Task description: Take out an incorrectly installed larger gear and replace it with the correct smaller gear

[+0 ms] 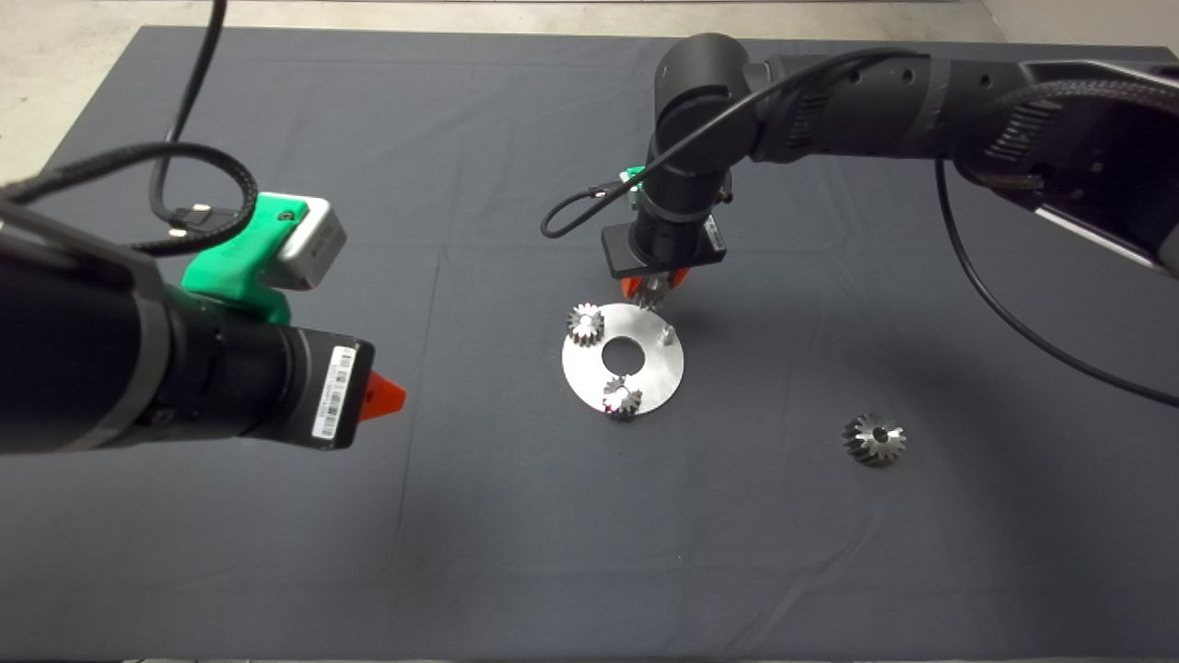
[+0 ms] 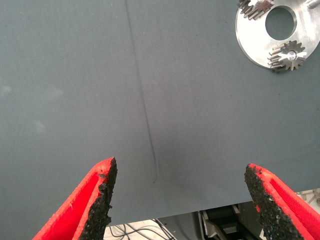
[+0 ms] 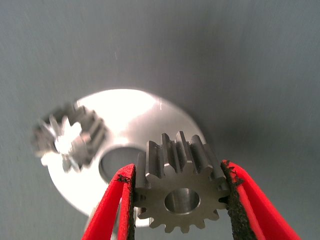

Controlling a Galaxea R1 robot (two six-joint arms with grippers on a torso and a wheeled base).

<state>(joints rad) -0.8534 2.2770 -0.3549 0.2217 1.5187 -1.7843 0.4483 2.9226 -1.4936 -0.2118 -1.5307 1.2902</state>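
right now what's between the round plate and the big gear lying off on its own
Only bare dark mat, as the head view shows. The plate and the larger gear lie apart with nothing between them.

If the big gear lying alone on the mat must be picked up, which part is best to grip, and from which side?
Probably from straight above, with the fingers closing on opposite sides of the toothed rim. The larger gear lies flat on the mat, hole facing up, well apart from the round metal plate, so nothing blocks a grip across its width.
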